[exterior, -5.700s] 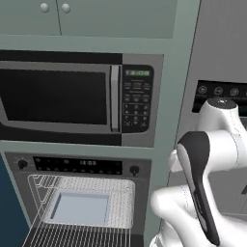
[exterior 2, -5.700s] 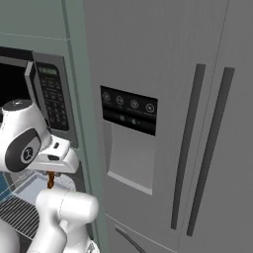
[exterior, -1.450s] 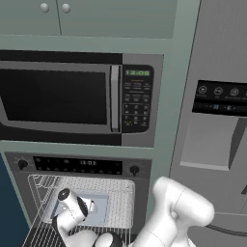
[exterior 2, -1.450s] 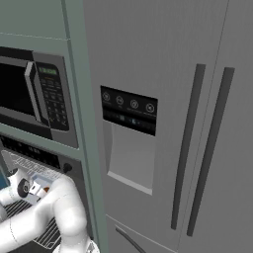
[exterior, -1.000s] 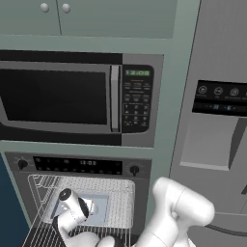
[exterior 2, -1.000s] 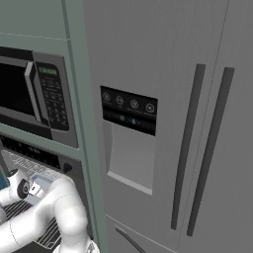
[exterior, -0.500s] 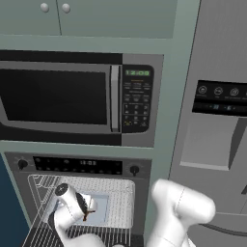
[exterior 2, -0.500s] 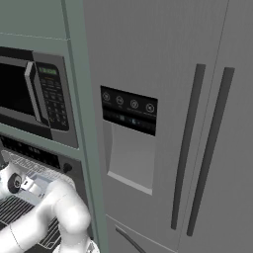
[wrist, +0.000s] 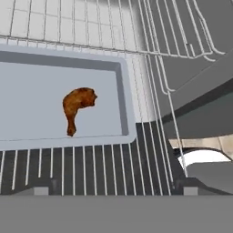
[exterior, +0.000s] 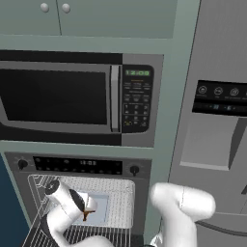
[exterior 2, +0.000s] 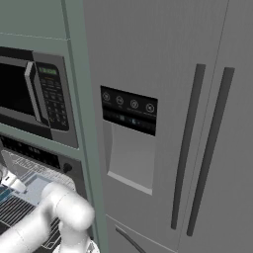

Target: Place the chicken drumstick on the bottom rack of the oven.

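The chicken drumstick (wrist: 76,107), glossy reddish-brown, lies on a shallow pale grey tray (wrist: 27,82) inside the oven (exterior: 77,165), thick end up in the hand view. The tray rests on a silver wire rack (wrist: 91,168) whose bars run toward the camera; I cannot tell for sure that it is the bottom rack. My gripper (wrist: 113,190) hovers over the tray, open, its fingertips (wrist: 36,191) spread wide and clear of the drumstick. From the left base view the gripper (exterior: 86,210) sits inside the cavity with the drumstick (exterior: 89,213) right under it.
A second wire rack (wrist: 91,27) spans the cavity behind the tray. The microwave (exterior: 58,96) sits above the oven, and the steel fridge (exterior 2: 197,123) stands to the right. The oven's side wall and rack rails (wrist: 182,59) are close on the hand's right.
The arm has swung down from in front of the fridge into the oven cavity. Over the last second the hand has shifted slightly left and up above the tray.
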Robot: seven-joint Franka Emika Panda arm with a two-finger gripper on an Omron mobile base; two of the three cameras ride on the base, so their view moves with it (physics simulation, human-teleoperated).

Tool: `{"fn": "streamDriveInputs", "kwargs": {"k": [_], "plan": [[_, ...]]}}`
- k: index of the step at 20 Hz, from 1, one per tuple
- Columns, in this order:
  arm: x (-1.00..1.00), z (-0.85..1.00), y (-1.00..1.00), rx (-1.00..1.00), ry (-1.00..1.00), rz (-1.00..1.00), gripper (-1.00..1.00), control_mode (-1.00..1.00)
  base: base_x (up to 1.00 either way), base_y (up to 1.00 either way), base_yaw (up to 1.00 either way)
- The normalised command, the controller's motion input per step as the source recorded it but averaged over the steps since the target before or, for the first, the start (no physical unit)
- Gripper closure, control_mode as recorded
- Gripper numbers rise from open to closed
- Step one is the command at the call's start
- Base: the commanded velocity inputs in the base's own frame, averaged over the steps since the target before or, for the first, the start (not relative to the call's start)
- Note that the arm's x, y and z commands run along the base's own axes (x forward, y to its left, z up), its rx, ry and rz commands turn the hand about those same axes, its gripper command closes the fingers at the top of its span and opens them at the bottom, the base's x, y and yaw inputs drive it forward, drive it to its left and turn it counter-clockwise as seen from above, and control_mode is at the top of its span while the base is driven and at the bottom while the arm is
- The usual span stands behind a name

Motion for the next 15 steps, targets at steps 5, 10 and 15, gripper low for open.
{"fn": "streamDriveInputs", "kwargs": {"k": [5,10,15], "plan": [[-0.85,0.93,0.0,0.0,0.0,0.0,-1.0,-1.0,0.0,0.0,0.0],[-0.79,1.0,0.0,0.0,0.0,0.0,-1.0,-1.0,0.0,0.0,0.0],[-0.68,0.97,0.0,0.0,-0.01,0.0,-1.0,-1.0,0.0,0.0,0.0]]}}
